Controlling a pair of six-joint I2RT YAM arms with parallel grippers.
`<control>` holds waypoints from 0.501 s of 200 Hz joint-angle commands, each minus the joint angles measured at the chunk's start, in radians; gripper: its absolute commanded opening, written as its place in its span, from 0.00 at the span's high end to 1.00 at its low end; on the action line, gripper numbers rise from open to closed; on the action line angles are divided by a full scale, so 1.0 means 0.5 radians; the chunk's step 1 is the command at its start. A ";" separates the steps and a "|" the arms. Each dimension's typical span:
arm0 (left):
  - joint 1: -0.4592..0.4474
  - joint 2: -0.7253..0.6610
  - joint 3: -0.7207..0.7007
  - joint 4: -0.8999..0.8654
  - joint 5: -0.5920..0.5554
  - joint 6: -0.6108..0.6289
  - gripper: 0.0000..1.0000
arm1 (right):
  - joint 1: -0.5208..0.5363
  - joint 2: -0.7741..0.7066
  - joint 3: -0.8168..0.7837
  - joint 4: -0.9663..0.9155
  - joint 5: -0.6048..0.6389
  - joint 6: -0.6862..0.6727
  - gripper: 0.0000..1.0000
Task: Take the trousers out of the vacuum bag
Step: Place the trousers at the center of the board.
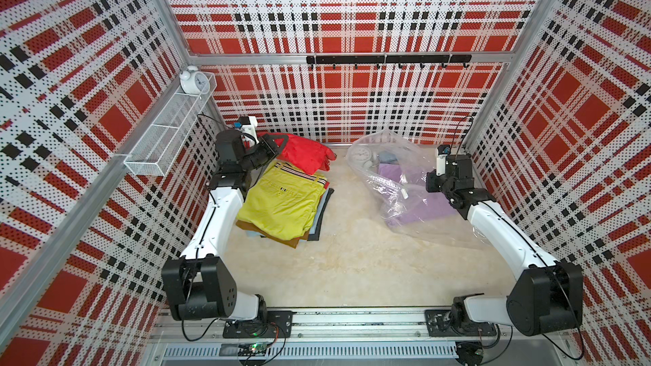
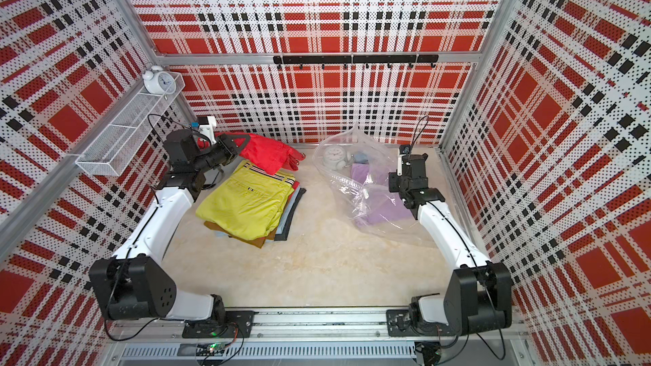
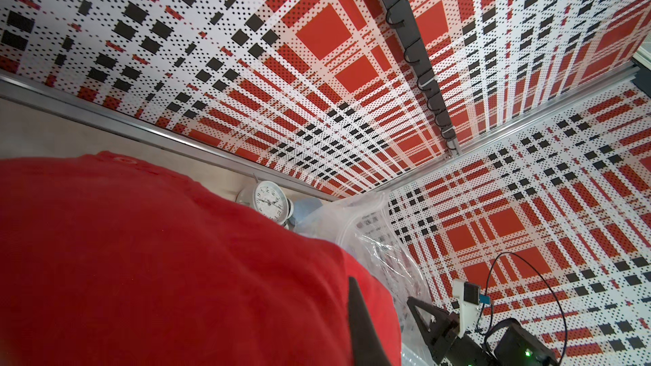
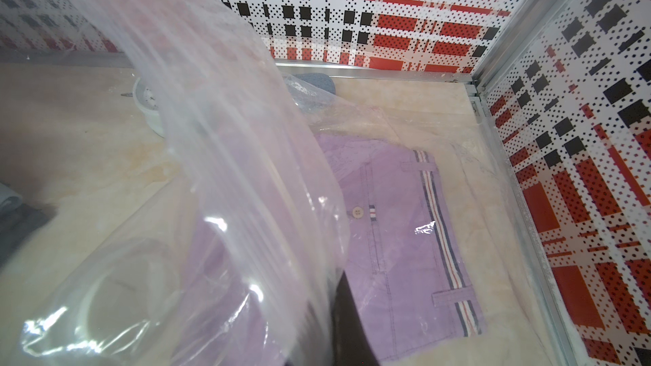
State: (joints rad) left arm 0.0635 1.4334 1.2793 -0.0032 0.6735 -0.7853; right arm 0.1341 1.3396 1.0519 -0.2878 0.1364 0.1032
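My left gripper [image 1: 278, 142] [image 2: 239, 144] is shut on the red trousers [image 1: 306, 153] [image 2: 267, 153] [image 3: 176, 258], held above the table at the back left. The cloth hides all but one dark finger [image 3: 363, 325]. Below lies a stack of folded trousers, the yellow-green pair [image 1: 281, 202] [image 2: 243, 202] on top and a mustard-brown pair [image 1: 285, 239] under it. The clear vacuum bag [image 1: 387, 170] [image 2: 355, 167] [image 4: 211, 135] lies at the back right with the lilac trousers [image 1: 422, 205] [image 2: 384, 209] [image 4: 398, 241] inside. My right gripper [image 1: 432, 184] [image 2: 394, 183] is shut on the bag's plastic and holds it up.
A white alarm clock [image 1: 361, 154] [image 3: 269, 200] and a grey-blue item [image 1: 387, 158] sit at the bag's far end. A wire shelf [image 1: 169, 132] with a second clock [image 1: 193, 80] hangs on the left wall. A black hook rail [image 1: 387, 59] runs along the back wall.
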 commanded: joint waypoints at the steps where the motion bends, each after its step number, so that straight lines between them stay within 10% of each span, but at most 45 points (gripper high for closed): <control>1: -0.007 -0.136 0.014 0.312 0.027 0.006 1.00 | -0.017 -0.028 0.015 0.020 0.020 0.015 1.00; 100: 0.082 -0.499 -0.404 0.085 -0.026 0.177 1.00 | -0.015 -0.010 0.028 0.042 -0.008 0.025 1.00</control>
State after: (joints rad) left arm 0.0849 1.2766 1.0840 -0.0135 0.6647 -0.7502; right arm 0.1341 1.3396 1.0519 -0.2874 0.1349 0.1036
